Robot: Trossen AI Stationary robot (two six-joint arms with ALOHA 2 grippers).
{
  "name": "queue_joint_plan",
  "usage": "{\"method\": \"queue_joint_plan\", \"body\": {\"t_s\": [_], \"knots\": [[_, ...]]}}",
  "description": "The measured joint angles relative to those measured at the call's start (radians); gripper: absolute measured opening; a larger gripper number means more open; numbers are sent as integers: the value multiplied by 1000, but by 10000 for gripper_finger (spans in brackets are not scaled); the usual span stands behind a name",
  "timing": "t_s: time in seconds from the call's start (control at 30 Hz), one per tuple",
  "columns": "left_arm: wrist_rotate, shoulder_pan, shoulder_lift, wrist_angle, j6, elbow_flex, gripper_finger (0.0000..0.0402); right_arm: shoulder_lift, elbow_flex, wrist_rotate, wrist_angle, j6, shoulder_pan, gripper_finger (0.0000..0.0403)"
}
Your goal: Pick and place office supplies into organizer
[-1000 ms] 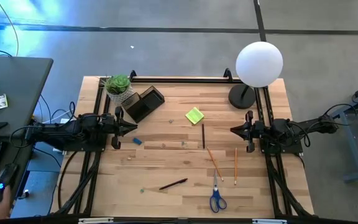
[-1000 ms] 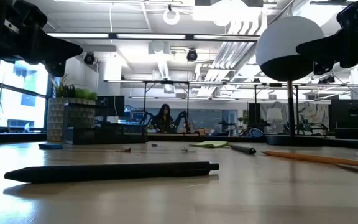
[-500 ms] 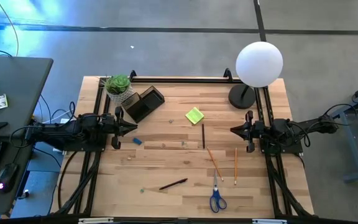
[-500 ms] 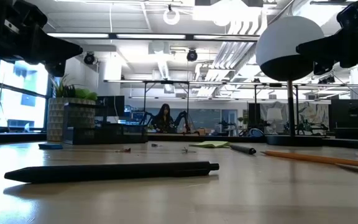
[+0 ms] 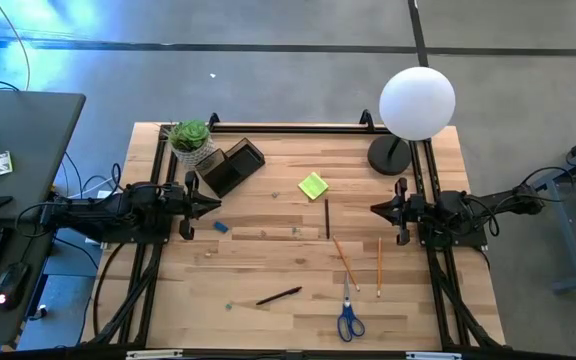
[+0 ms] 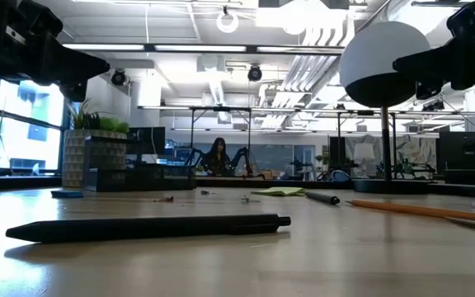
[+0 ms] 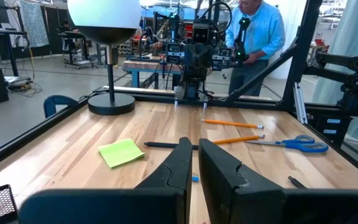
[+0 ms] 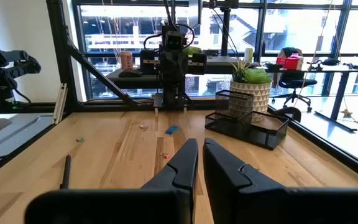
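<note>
The supplies lie loose on the wooden table: a yellow-green sticky pad [image 5: 313,186], one dark pen [image 5: 327,218] mid-table and another [image 5: 279,296] nearer the front, two pencils [image 5: 345,264] [image 5: 378,266], blue-handled scissors [image 5: 349,316] and a small blue piece [image 5: 221,227]. The dark organizer [image 5: 232,165] stands at the far left beside the plant. My left gripper [image 5: 215,206] hovers shut at the left edge, just in front of the organizer's near end. My right gripper [image 5: 374,208] hovers shut at the right edge, facing it. In the left wrist view, the left gripper [image 7: 194,149] points to the right of the pad [image 7: 122,152].
A white globe lamp [image 5: 417,103] on a black base [image 5: 389,155] stands at the far right corner. A potted plant [image 5: 191,138] sits at the far left next to the organizer. Black frame rails [image 5: 158,170] run along the table sides. A person [image 7: 253,37] stands beyond the table's right side.
Both arms have kept still and nothing on the table has moved. A hand at the mouse on the side desk to the left has drawn out of view.
</note>
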Motion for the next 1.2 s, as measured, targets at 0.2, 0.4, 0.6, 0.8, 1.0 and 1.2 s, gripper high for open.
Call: {"method": "queue_joint_plan", "body": {"t_s": [0.2,0.4,0.6,0.8,1.0,1.2], "knots": [[0,0,0,0,0,0,19,0,0,0,1,31,0,19],[0,0,0,0,0,0,19,0,0,0,1,118,0,19],[0,0,0,2,0,0,19,0,0,0,1,143,0,19],[0,0,0,10,0,0,19,0,0,0,1,159,0,19],[8,0,0,10,-21,0,19,0,0,11,2,158,0,19],[-17,0,0,23,-180,0,19,0,0,10,4,157,0,19]]}}
